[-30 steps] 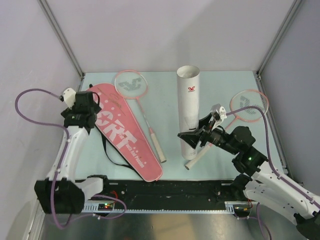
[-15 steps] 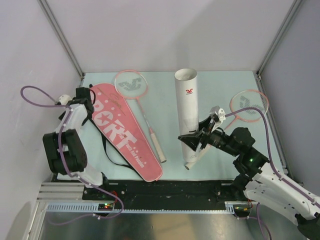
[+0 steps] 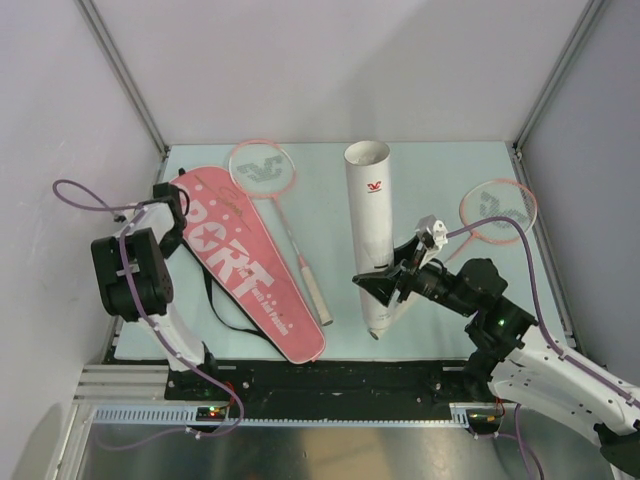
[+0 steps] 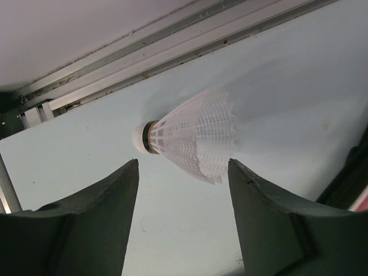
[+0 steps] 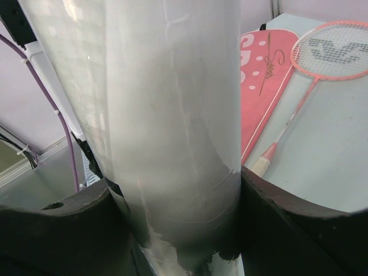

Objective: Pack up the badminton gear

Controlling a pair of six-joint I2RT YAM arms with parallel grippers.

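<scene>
- Left wrist view: left claw (image 4: 181, 172) is open, w/ one jaw on either side of the shuttlecock (image 4: 190, 135) and no contact.
- The shuttlecock lies on its side on the bench (image 4: 299, 80), close to the left edge, cork end toward the edge rail (image 4: 172, 40).
- Shuttlecock handling: prob. next to weightless, w/ a thin skirt that crushes easily. Best hold is the cork or the dark band, not the skirt, and only a light squeeze. It could skid away if one finger lands first.
- 2nd shuttlecock: not seen in any view.
- Right claw (image 5: 178, 221) is clamped round the tube (image 5: 167, 103) close to its near end.
- In the top view the tube runs from close to the near edge toward the far edge, open mouth at the far end. It looks tilted w/ the mouth raised, but can't be sure.
- Tube handling: hollow, light, stiff, but smooth and round, so it may twist or slip in the claw. It's held low, so the long free end will swing. Too hard a squeeze could dent the wall.
- Bag (image 3: 240, 265) lies flat, slanting from near the far-left corner toward the near edge. It's soft and floppy, and the strap (image 3: 215, 300) could snag.
- Rackets: one racket (image 3: 262, 168) lies just right of the bag, head toward the far edge.
- The other racket (image 3: 497, 212) is near the right edge, w/ its handle partly hidden by the tube.
- Both prob. light and stiff, so take them by handle or shaft, not the strings.
</scene>
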